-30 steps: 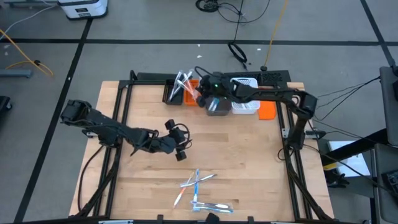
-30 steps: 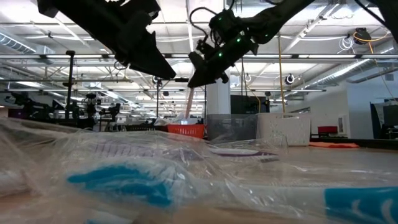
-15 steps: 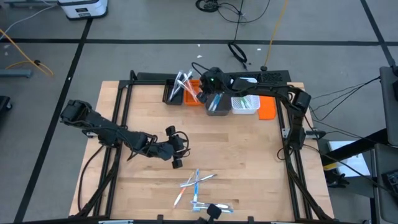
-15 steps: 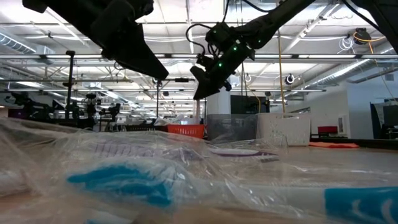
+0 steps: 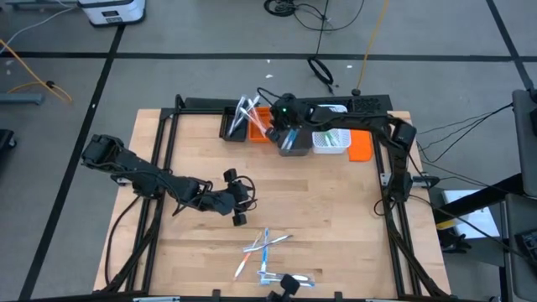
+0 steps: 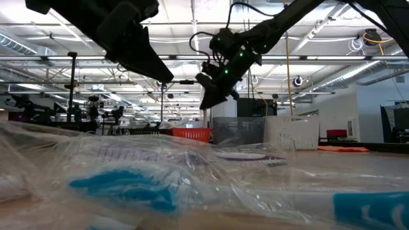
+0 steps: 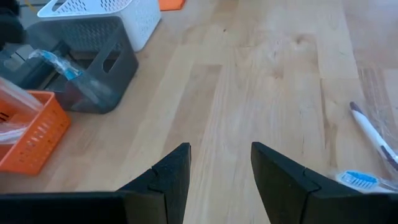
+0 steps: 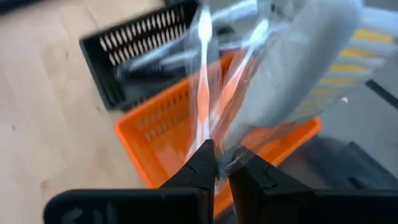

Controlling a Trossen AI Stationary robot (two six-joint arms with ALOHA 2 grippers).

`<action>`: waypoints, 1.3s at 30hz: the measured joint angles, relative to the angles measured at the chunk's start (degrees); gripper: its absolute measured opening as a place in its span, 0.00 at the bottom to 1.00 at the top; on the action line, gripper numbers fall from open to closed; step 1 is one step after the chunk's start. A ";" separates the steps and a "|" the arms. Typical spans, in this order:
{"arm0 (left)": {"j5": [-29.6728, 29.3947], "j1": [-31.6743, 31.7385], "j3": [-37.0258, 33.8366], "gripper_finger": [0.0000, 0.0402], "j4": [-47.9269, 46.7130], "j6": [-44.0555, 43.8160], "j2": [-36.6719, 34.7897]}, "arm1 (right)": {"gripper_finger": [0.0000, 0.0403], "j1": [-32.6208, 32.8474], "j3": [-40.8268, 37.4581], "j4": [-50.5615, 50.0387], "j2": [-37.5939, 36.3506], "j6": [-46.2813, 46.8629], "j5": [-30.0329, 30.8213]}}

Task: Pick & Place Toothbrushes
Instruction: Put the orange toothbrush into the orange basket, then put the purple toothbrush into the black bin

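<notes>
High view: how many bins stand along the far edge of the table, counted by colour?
black bin: 1
orange bin: 1
grey bin: 1
white bin: 1
Total: 4 bins
Not counted: the flat orange piece beside the white bin, which does not look like a bin.

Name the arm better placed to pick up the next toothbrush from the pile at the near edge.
Left. The left gripper hovers well above bare table, short of the loose toothbrushes, with jaws open and empty. The right gripper is far off over the orange bin, jaws shut on a wrapped toothbrush.
</notes>
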 joint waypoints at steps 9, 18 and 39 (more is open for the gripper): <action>-0.04 0.00 0.00 0.42 -0.73 0.00 0.00 | 0.09 -0.29 0.16 1.49 1.49 -1.45 -2.78; -0.04 0.00 0.00 0.42 -0.77 0.00 -0.02 | 0.19 -0.68 0.08 1.56 1.81 -1.88 -2.96; -0.04 0.00 0.00 0.42 -2.24 -0.29 -0.02 | 0.50 0.39 0.07 3.75 1.88 -3.19 -2.73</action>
